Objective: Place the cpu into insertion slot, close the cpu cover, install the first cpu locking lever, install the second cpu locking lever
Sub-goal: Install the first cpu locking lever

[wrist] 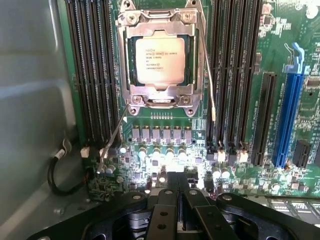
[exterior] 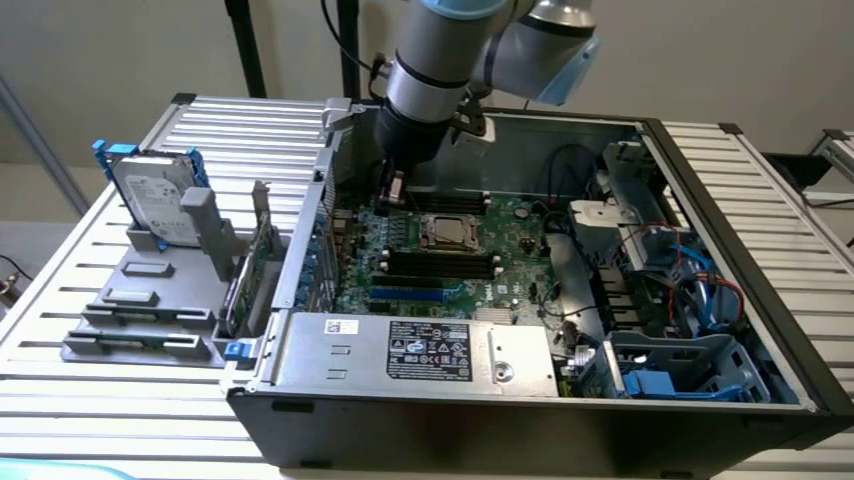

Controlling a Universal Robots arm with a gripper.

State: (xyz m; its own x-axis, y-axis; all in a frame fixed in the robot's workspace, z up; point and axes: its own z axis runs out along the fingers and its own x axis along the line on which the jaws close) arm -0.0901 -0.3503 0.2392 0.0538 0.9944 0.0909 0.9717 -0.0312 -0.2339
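Observation:
The cpu (wrist: 160, 60), silvery-topped with printed text, lies flat in the insertion slot (wrist: 131, 19) on the green motherboard (wrist: 260, 35). The cpu cover (wrist: 160, 94), a silvery frame plate, lies down around the chip's edges. One thin wire locking lever (wrist: 207, 75) runs along one side of the socket. A second lever (wrist: 114, 137) angles away from the opposite corner; both look unlatched. My gripper (wrist: 177, 192) hovers over the board a little way from the socket, shut and holding nothing. In the exterior view the gripper (exterior: 391, 195) hangs inside the case, just left of the socket (exterior: 450, 232).
Black memory slots (wrist: 92, 70) flank the socket on both sides, with a blue expansion slot (wrist: 287, 115) beyond. A black cable (wrist: 56, 172) loops by the grey case wall. The power supply (exterior: 414, 345) sits at the case front; a hard drive (exterior: 154, 195) stands on the slatted table.

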